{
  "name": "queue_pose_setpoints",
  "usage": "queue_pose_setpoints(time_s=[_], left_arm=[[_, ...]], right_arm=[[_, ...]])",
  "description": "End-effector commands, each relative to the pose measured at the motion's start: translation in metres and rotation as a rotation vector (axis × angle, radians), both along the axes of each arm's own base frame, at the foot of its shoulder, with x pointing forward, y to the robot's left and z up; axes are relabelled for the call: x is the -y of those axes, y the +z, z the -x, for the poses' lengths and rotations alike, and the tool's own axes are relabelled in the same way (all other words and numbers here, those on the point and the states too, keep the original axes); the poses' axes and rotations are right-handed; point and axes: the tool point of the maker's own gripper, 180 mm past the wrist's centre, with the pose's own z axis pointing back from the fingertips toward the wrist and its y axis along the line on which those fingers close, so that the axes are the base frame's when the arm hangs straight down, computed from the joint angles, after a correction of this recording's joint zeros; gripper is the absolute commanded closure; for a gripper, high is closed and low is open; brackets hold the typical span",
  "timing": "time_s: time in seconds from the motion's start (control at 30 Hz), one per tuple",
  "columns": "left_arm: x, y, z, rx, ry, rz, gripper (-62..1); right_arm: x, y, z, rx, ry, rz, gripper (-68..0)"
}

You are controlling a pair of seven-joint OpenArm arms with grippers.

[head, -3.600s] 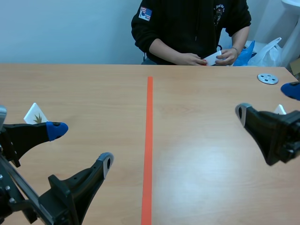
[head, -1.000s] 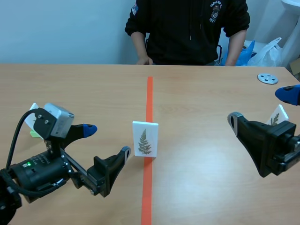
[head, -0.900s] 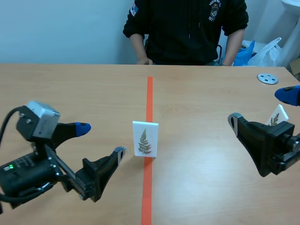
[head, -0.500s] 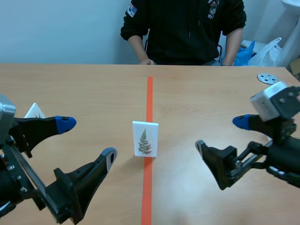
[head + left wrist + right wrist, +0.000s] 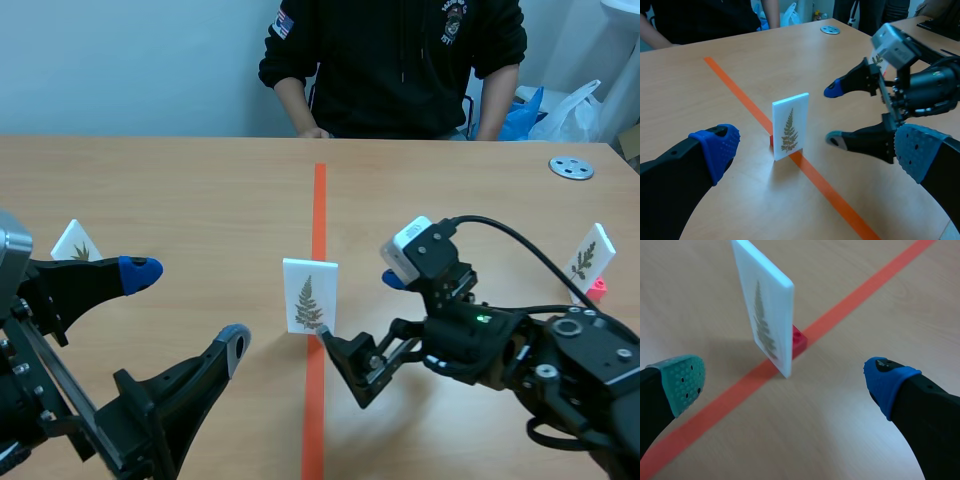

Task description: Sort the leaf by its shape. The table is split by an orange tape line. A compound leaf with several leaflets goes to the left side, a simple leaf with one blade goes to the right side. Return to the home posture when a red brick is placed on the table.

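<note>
A white card with a many-leaflet fern leaf (image 5: 309, 298) stands upright on the orange tape line (image 5: 319, 200). It rests in a small red base (image 5: 799, 339). My right gripper (image 5: 358, 310) is open just to the right of the card, fingertips close to its edge. In the right wrist view the card (image 5: 762, 310) is just ahead of the right gripper (image 5: 784, 379), between the lines of the spread fingers. My left gripper (image 5: 186, 304) is open, low at the left, well short of the card. The left wrist view shows the card (image 5: 789, 125) ahead of the left gripper (image 5: 816, 148), with the right gripper (image 5: 832, 116) beyond.
A second leaf card (image 5: 76, 243) stands at the far left, a third (image 5: 586, 262) at the far right on a pink base. A metal disc (image 5: 571, 167) lies at the back right. A person (image 5: 400, 60) sits across the table, with plastic bags (image 5: 565, 112) beside.
The right arm has swung in from the right and lowered, bringing its open gripper up to the card. The left arm pulled back to the low left earlier. The card has not moved.
</note>
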Motion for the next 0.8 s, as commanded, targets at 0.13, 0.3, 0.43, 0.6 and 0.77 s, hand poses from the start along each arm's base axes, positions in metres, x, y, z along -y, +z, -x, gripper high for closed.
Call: queue_pose_setpoints(time_s=[0.13,0.3,0.43,0.6,0.77], left_arm=[[-0.003,0.007,-0.003,0.021,0.015,0.011,-62.3],[-0.007,0.007,-0.005,0.026,0.023,0.005,-62.3],[-0.009,0.008,-0.006,0.030,0.028,0.000,-62.3],[-0.010,0.008,-0.007,0.031,0.030,-0.002,-62.3],[-0.010,0.008,-0.007,0.031,0.030,-0.002,-62.3]], right_arm=[[-0.026,0.011,-0.019,0.056,0.020,-0.026,-67.9],[-0.047,0.003,-0.024,0.051,0.022,-0.027,-63.7],[-0.059,0.000,-0.023,0.060,0.027,-0.015,-54.6],[-0.069,-0.003,-0.014,0.057,0.066,-0.003,-46.4],[-0.070,-0.006,-0.012,0.056,0.073,0.006,-34.5]])
